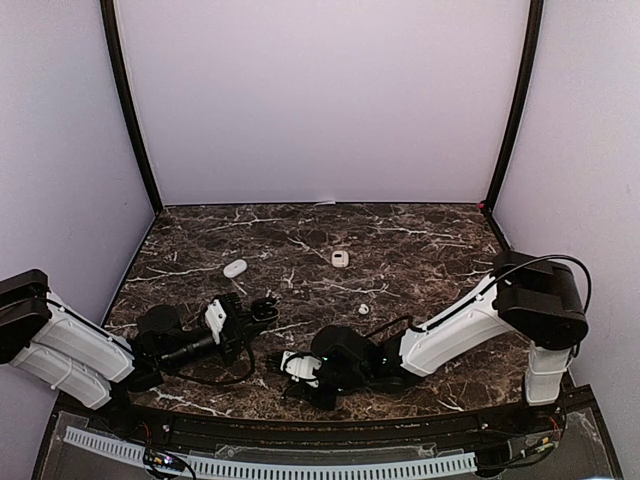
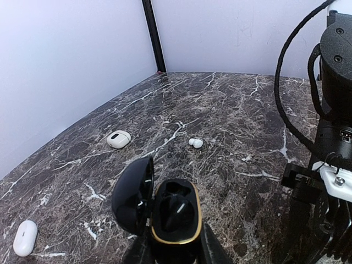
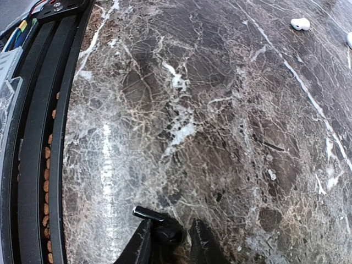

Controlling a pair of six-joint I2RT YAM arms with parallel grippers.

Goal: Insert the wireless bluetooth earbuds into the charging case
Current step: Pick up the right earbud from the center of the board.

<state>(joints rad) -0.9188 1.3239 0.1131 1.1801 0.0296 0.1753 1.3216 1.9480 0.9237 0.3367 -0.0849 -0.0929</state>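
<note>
Nearest the bases, the right fingers [image 3: 142,242] were clamped on a small black piece [image 3: 165,231], seemingly an earbud. The left fingers [image 2: 212,250] gripped the open black charging case [image 2: 176,217]. Beyond it, a white earbud [image 2: 195,143] lay loose on the table [image 2: 247,110], with two white cases [image 2: 119,138] off to its left.

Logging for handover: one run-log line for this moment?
left tool: holds open black case | right tool: grips small black item | white earbud: loose on table
</note>
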